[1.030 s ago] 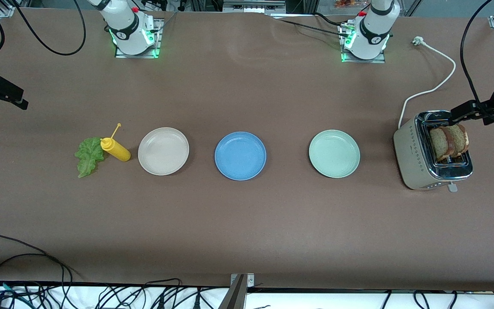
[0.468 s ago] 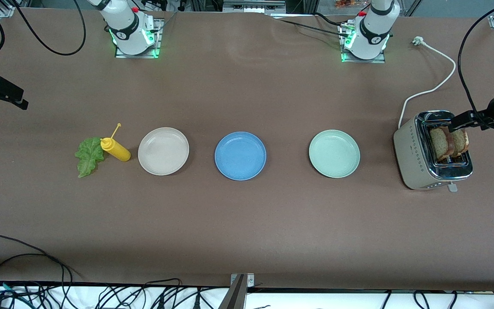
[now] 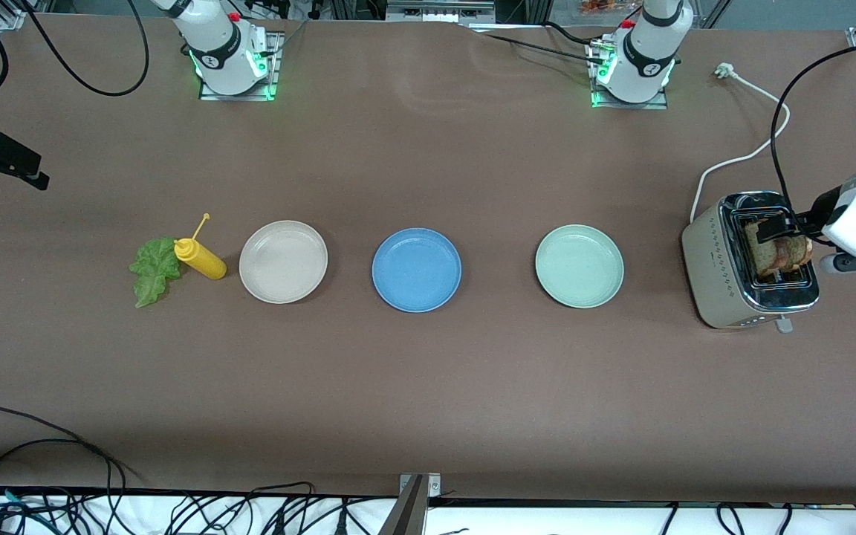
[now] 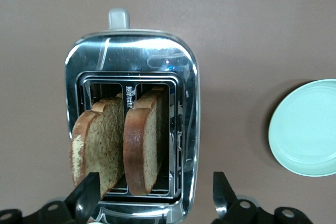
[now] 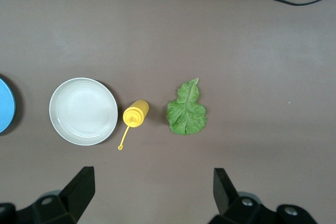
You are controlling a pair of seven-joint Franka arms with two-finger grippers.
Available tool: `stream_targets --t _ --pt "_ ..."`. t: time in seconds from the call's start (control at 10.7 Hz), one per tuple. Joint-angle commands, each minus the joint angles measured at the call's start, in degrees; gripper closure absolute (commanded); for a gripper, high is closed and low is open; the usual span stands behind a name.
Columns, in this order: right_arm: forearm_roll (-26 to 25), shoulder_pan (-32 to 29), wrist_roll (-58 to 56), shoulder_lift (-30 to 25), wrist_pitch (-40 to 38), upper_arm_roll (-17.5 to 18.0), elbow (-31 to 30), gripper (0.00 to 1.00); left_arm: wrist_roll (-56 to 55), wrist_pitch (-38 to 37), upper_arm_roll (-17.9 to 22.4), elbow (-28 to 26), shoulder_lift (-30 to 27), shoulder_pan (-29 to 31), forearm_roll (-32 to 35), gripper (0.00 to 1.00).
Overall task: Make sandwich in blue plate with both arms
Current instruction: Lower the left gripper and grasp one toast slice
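Blue plate [image 3: 416, 269] in the middle of the brown bench [image 3: 428, 386], nothing on it. Between a beige plate [image 3: 283, 261] toward the right arm's end and a pale green plate [image 3: 579, 266] toward the left arm's end. Next to the beige plate, a yellow squeeze bottle [image 3: 200, 258] standing upright, near a green lettuce leaf [image 3: 153, 270].

Two brown bread slices [image 4: 121, 148] standing up in the slots of a silver toaster [image 3: 747, 260] at the left arm's end, white cord [image 3: 744, 152] lying loose on the bench.

Left claw [image 4: 152, 195] right over the toaster, fingers [image 4: 86, 192] spread wide on either side of the slices, gripping nothing.

Right claw [image 5: 152, 192] high over the lettuce and bottle, fingers wide apart, holding nothing, waiting.
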Motion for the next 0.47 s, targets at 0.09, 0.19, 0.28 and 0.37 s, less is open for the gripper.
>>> stream_targets --t 0.09,0.19,0.28,0.37 --pt "0.43 -0.28 -0.32 -0.06 -0.34 0.12 0.73 0.0 0.44 1.52 1.34 -0.33 3.61 -0.26 1.23 0.06" --pt "0.43 -0.28 -0.32 -0.06 -0.34 0.12 0.64 0.0 0.44 1.61 1.34 -0.42 4.23 -0.35 1.31 0.06" --pt "0.43 -0.28 -0.32 -0.06 -0.34 0.12 0.73 0.0 0.44 1.69 1.34 -0.59 4.59 -0.26 1.31 0.16" --pt "0.43 -0.28 -0.32 -0.06 -0.34 0.12 0.73 0.0 0.44 1.69 1.34 -1.03 4.68 -0.26 1.31 0.27"
